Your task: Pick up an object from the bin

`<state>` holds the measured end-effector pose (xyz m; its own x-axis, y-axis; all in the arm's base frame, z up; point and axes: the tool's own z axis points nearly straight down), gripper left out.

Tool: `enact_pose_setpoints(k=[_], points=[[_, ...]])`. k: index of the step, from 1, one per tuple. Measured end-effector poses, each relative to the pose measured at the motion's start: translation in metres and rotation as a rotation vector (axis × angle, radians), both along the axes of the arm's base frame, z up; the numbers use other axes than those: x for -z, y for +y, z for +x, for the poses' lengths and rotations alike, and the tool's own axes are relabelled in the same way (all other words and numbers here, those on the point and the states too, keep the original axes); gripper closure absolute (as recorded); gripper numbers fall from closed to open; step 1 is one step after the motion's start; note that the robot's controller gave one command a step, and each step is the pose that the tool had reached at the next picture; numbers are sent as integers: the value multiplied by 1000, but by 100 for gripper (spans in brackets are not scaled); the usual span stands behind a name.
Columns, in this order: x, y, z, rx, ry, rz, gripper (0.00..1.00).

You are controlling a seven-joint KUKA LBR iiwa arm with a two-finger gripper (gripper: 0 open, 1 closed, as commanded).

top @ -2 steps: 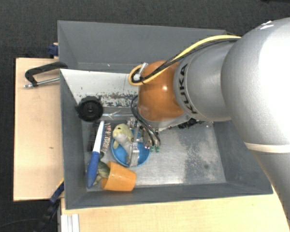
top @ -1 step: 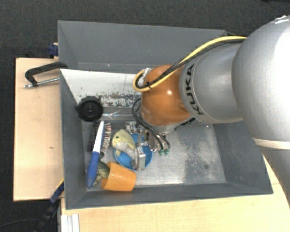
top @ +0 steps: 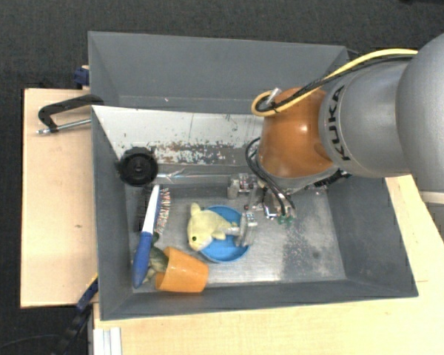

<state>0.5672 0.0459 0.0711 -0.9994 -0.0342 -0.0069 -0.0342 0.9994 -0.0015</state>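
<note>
the grey bin (top: 207, 72) has inward-sloping walls, so its things lie gathered on the floor's left half: a blue-handled brush (top: 144, 246), a tipped orange cup (top: 183, 274), a black wheel (top: 138, 167). my gripper (top: 249, 224) is down at the right edge of a blue disc (top: 226, 253), beside the yellow toy figure (top: 204, 229) resting on it, which i judge the likely pick. i cannot tell how far it is open or whether it grips anything.

Pale yellow soft toy (top: 204, 228), perhaps a duck, flat atop blue disc (top: 228, 252), front-centre of bin (top: 111, 228).
</note>
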Motion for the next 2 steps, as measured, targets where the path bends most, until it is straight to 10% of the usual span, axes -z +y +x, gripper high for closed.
enact_pose_setpoints(k=[1,2], points=[[0,5,-1,-7,2,3,100],[-142,16,-3,-330,-6,0,100]])
